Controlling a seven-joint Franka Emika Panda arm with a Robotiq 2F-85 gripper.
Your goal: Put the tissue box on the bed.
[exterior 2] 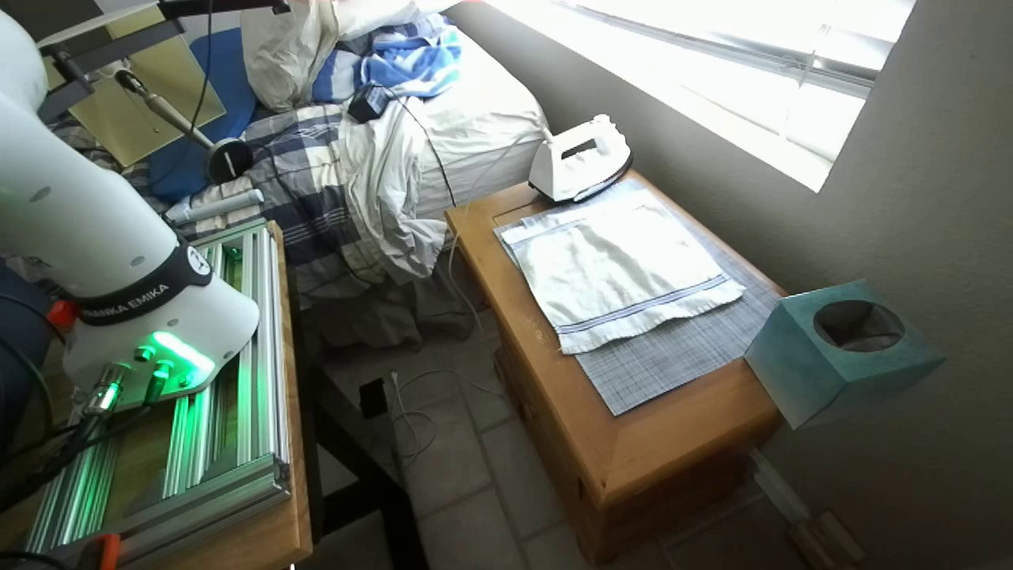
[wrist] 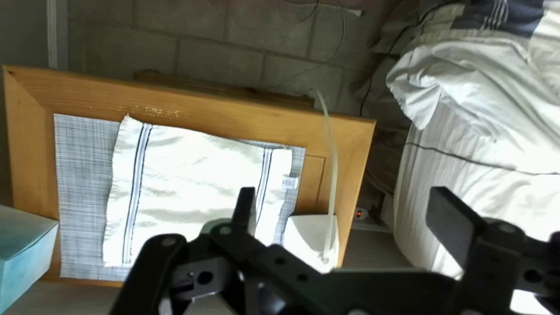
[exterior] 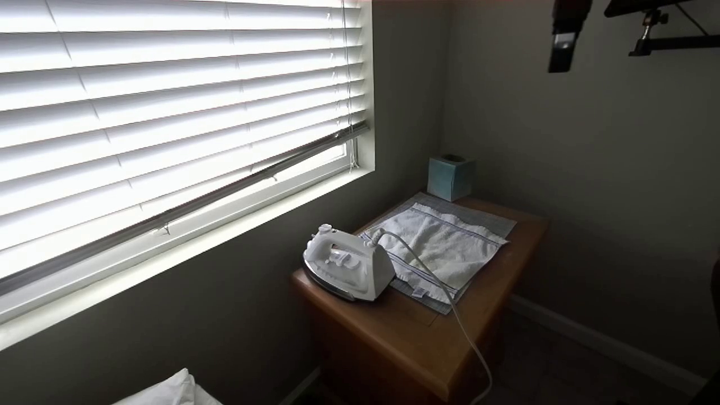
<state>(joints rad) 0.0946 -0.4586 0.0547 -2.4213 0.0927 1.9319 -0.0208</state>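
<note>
Gripper (wrist: 343, 214): fingers parted wide, nothing held, above the wooden table (wrist: 218, 116) in the wrist view. On the table: white iron (wrist: 308, 238) and, over a grey mat (wrist: 83, 175), a white cloth (wrist: 197, 175) with striped ends; tissue box (exterior 2: 831, 370) at the opposite end from the iron in both exterior views, just beside the mat. Bed (exterior 2: 491, 103) lies past the iron's end, well apart from the box.
</note>
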